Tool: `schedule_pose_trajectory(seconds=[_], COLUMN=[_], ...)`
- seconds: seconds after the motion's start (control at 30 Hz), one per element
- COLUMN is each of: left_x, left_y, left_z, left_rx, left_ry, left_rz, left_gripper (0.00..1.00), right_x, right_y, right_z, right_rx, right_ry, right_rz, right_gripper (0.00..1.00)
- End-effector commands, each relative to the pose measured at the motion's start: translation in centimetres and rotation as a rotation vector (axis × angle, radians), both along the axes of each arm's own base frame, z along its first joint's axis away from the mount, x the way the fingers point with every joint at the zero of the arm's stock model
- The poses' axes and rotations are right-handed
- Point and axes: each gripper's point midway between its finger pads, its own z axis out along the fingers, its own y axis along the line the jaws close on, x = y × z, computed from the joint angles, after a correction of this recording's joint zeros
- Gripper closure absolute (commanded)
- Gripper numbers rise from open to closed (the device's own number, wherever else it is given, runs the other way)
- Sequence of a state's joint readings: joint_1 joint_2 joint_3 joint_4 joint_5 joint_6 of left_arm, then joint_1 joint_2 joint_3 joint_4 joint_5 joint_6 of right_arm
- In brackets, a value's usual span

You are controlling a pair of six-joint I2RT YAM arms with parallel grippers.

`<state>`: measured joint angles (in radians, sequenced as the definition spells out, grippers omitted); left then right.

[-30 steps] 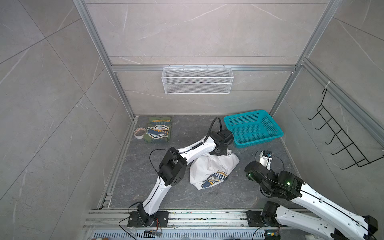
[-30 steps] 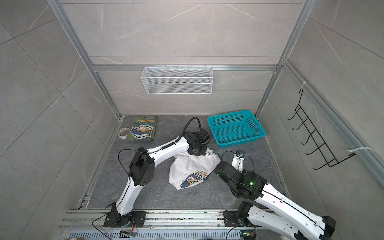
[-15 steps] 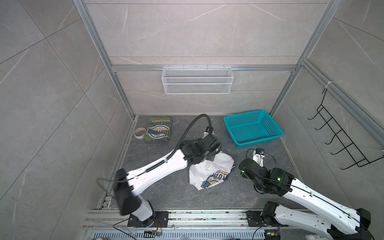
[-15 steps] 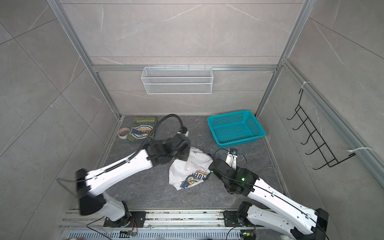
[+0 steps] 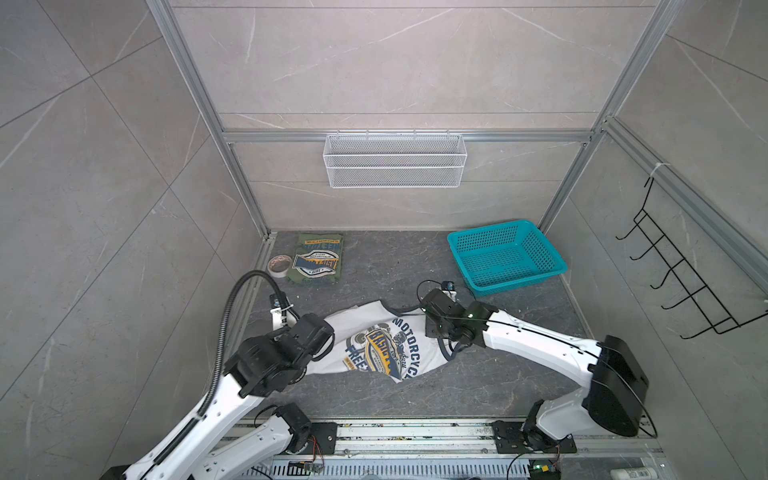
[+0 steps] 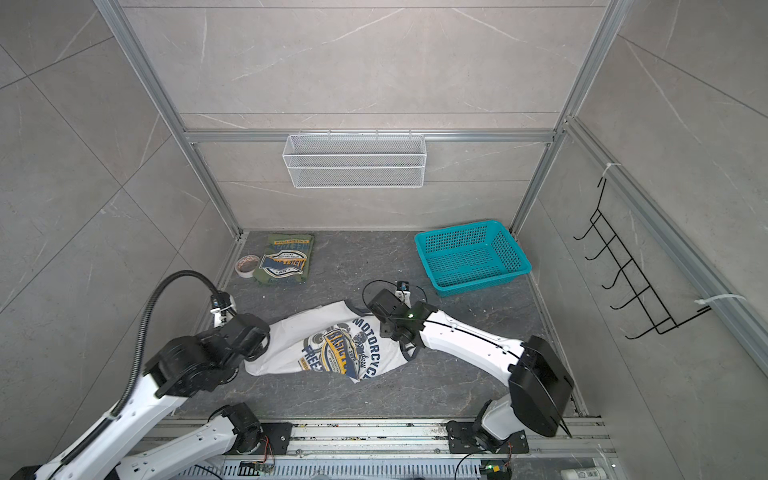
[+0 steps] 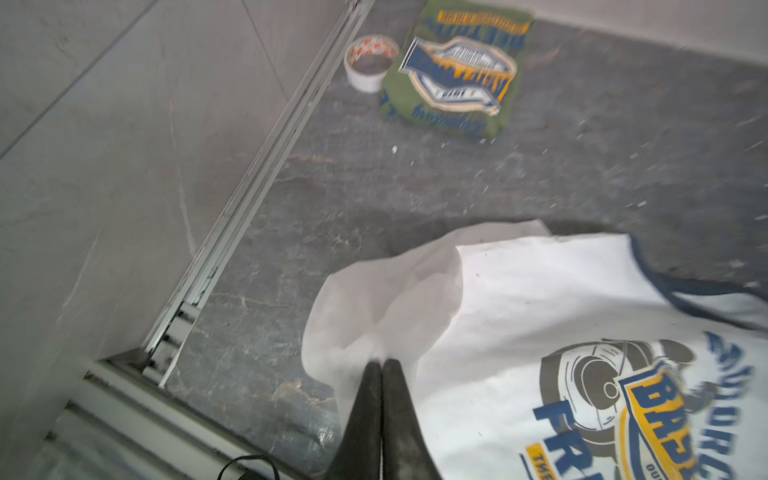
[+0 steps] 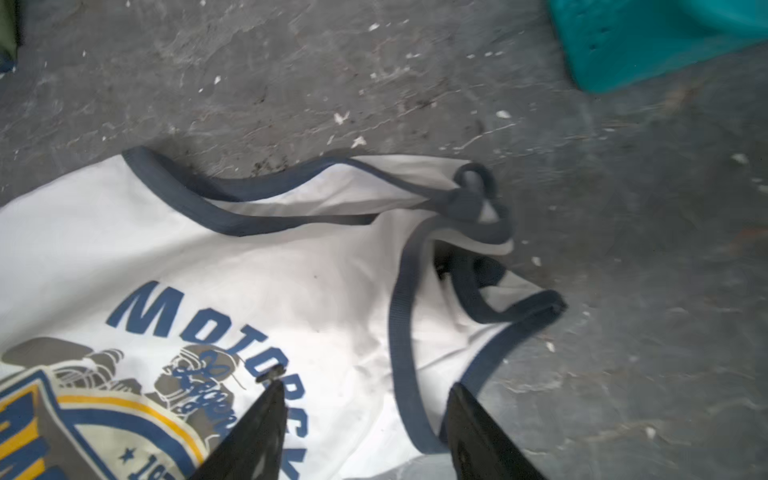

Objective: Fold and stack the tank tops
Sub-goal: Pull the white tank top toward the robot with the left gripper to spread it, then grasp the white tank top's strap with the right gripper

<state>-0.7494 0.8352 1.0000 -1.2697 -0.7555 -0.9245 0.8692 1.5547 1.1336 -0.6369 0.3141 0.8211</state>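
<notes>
A: Grey floor (image 5: 374,270), status?
B: White top (image 5: 386,349) mid-floor, spread out, unfolded. My left claw (image 7: 382,365) is pressed together on its hem; my right claw (image 8: 365,384) is spread over the neckline, empty.
A: Other one?
B: Olive top (image 5: 318,259) folded, far left corner. I'd say half done: fold white, stack it.

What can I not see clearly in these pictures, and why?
- Left pincer: its own wrist covers it in both top views; left wrist view shows it shut on the white tank top.
- Olive tank top: print blurred in left wrist view, too small in both top views.
- Teal basket: cut by right wrist view's edge.
</notes>
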Motion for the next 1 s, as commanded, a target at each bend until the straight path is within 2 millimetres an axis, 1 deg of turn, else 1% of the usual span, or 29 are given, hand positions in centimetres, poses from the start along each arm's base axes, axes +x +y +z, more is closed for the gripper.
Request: schedule_pose_trajectory(seconds=[0.0,0.1,0.2,0.27,0.4,0.47,0.53,0.57,0.63,0.67,0.8,0.9,0.97], left_x=[0.6,0.9,1.1,1.1,1.1,1.0,1.0,1.0,0.9,0.8,0.8,0.8,0.8], left_y=[-0.4,-0.4,-0.5,-0.4,-0.2,-0.1,0.0,0.0,0.0,0.1,0.2,0.2,0.2], left_z=[-1.4,-1.9,-2.0,-2.1,-2.3,-2.4,-2.5,-2.5,-2.6,-2.6,-2.9,-3.1,-3.1], left_rx=[-0.027,-0.024,-0.041,-0.047,-0.051,-0.049,-0.051,-0.051,-0.052,-0.052,-0.056,-0.055,-0.053], left_ry=[0.017,0.013,-0.004,-0.012,-0.016,-0.016,-0.016,-0.017,-0.016,-0.016,-0.016,-0.015,-0.013], left_rz=[0.042,0.037,0.031,0.035,0.043,0.046,0.047,0.048,0.047,0.049,0.053,0.055,0.057], left_gripper=[1.0,1.0,1.0,1.0,1.0,1.0,1.0,1.0,1.0,1.0,1.0,1.0,1.0], right_x=[1.1,2.3,3.6,4.6,6.9,8.0,9.2,9.9,10.9,11.3,12.3,12.3,12.1], right_y=[3.8,5.8,7.9,9.0,11.9,12.8,13.1,13.4,14.0,14.6,15.5,16.7,17.4], right_z=[0.0,-0.9,-1.5,-1.8,-2.8,-3.8,-4.9,-5.9,-6.7,-7.1,-8.2,-8.5,-8.4], right_rx=[0.074,0.059,0.06,0.059,0.088,0.09,0.102,0.12,0.164,0.193,0.215,0.258,0.293], right_ry=[0.033,0.053,0.065,0.062,0.082,0.104,0.132,0.152,0.183,0.205,0.251,0.282,0.295], right_rz=[0.086,0.119,0.159,0.168,0.209,0.208,0.19,0.181,0.174,0.183,0.175,0.204,0.224], right_gripper=[0.38,0.38,0.38,0.36,0.36,0.36,0.36,0.36,0.36,0.36,0.37,0.42,0.46])
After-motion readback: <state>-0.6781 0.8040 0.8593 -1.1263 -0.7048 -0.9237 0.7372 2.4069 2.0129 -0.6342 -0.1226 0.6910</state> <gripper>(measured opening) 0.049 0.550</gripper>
